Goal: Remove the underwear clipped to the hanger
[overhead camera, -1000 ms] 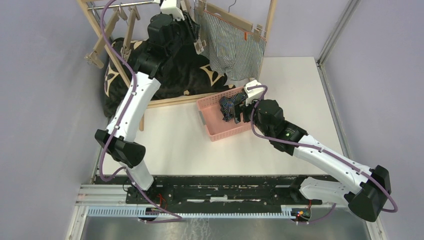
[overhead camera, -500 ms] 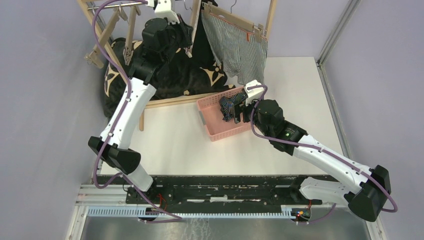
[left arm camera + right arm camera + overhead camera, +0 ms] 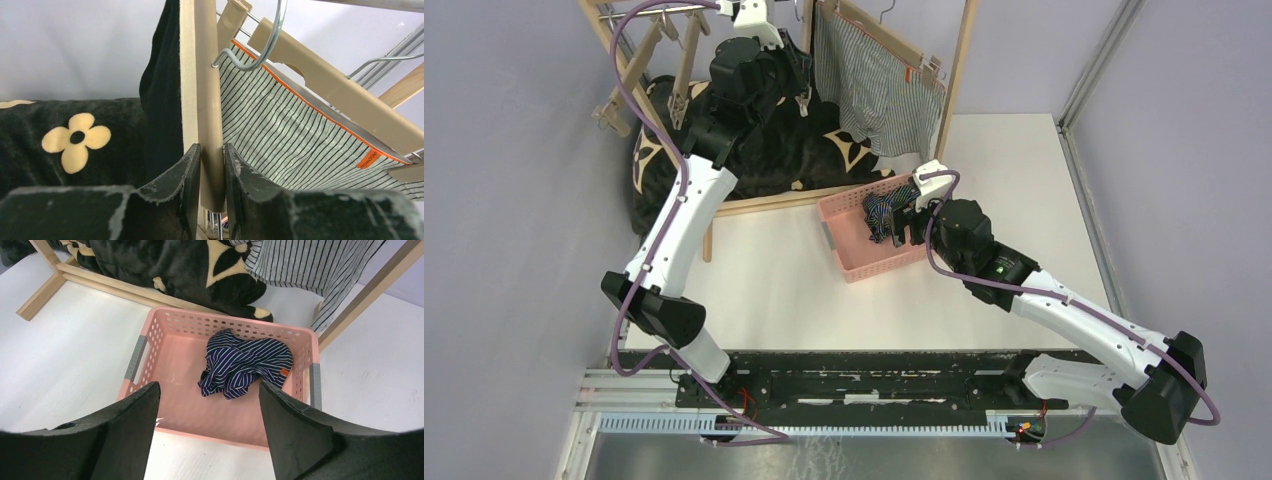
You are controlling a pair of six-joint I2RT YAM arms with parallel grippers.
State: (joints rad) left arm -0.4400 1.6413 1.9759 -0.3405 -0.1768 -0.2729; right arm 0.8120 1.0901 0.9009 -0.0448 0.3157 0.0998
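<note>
My left gripper [image 3: 798,80] is up at the rack, shut on the pale wooden hanger [image 3: 207,110]; in the left wrist view its jaws [image 3: 211,172] clamp the wood from both sides. The plain black underwear [image 3: 161,95] hangs against that hanger's left side. The grey-and-white striped underwear [image 3: 874,90] with an orange tag [image 3: 369,158] hangs clipped to a second hanger [image 3: 320,70] to the right. The navy striped underwear [image 3: 245,362] lies crumpled in the pink basket [image 3: 150,340]. My right gripper [image 3: 207,410] is open and empty just above the basket's near rim.
The black floral blanket [image 3: 764,150] drapes over the rack's lower bar behind the basket [image 3: 842,215]. The wooden rack's right post [image 3: 954,70] stands beside the striped underwear. Empty wooden hangers [image 3: 639,75] hang at the rack's left.
My left gripper stayed up at the rack with the hanger, and the striped underwear's hanger swung left and turned. The right arm has not moved.
</note>
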